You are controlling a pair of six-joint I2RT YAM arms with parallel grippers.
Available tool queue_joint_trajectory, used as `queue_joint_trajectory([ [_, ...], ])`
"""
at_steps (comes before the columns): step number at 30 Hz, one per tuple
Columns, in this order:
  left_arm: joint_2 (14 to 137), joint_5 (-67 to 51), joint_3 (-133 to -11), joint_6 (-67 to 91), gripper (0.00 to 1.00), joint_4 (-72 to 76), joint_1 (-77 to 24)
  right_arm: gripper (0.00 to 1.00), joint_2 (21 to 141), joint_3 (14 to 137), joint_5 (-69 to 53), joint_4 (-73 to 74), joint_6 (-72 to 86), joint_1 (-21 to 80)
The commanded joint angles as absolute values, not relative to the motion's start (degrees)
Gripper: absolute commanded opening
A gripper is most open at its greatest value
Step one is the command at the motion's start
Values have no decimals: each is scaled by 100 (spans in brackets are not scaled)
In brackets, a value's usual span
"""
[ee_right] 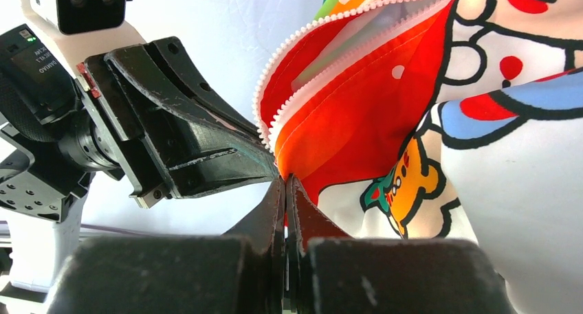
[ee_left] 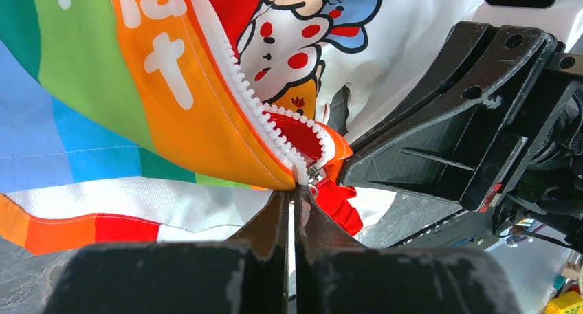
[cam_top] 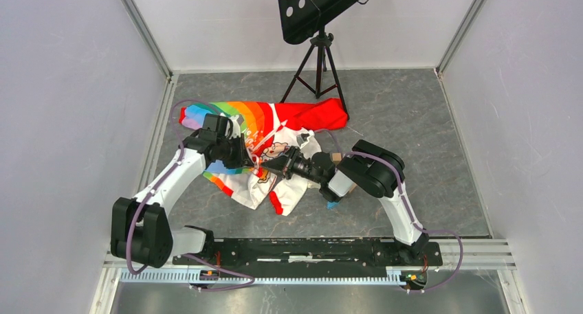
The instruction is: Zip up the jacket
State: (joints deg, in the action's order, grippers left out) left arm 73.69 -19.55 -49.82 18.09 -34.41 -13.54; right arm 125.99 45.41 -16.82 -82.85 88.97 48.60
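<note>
Both claws meet at the foot of the zipper as I work the rig from afar. The small white fabric jacket with cartoon print, rainbow-striped panel and red sleeve [cam_top: 275, 132] lies crumpled on the grey stone-patterned table [cam_top: 412, 135], just ahead of the arms. Its white plastic zipper teeth [ee_left: 234, 73] gape in two separate rows, joined only at the small metal slider [ee_left: 313, 171] by the bottom hem — so by my reading the zip is started, and almost its whole run is left to close. The left gripper [ee_left: 294, 194] is clenched on the hem right below the slider. The right gripper [ee_right: 284, 183] is pinched shut just beside it from the opposite side, on the pull tab or the red fabric next to it — the wrist views are too crowded to tell which.
</note>
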Motion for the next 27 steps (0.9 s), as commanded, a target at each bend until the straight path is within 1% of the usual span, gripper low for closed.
queue_joint_trajectory([
  [1, 7177, -2071, -4864, 1872, 2, -3511, -1371, 1, 12352, 4693, -1370, -11214, 9153, 4826],
  [3, 7141, -2146, -4895, 1863, 2, -3586, -1371, 0, 12404, 4734, -1380, -11221, 9200, 4813],
  [7, 7275, -1734, -5088, 1822, 2, -3964, -1371, 0, 12328, 4678, -1470, -11222, 9113, 4814],
  [11, 7466, -1658, -5303, 1991, 4, -4207, -1371, 0, 12265, 4572, -1562, -11222, 8901, 4819],
  [15, 7168, -1577, -5275, 2117, 15, -4090, -1347, 0, 12425, 4580, -1633, -11214, 8809, 4803],
  [18, 6856, -1433, -5241, 2148, 26, -4065, -1257, 0, 12470, 4586, -1663, -11209, 8730, 4801],
  [19, 6765, -1439, -5226, 2170, 31, -4057, -1203, 0, 12476, 4594, -1685, -11209, 8694, 4799],
  [21, 6584, -1566, -5176, 2250, 40, -3967, -1067, 0, 12489, 4588, -1693, -11213, 8627, 4799],
  [23, 6398, -1747, -5112, 2359, 42, -3890, -917, 0, 12527, 4588, -1699, -11214, 8613, 4790],
  [24, 6295, -1810, -5079, 2420, 45, -3848, -828, 0, 12541, 4592, -1718, -11214, 8609, 4790],
  [27, 5883, -2083, -4877, 2795, 57, -3629, -568, 0, 12544, 4564, -1742, -11207, 8536, 4790],
])
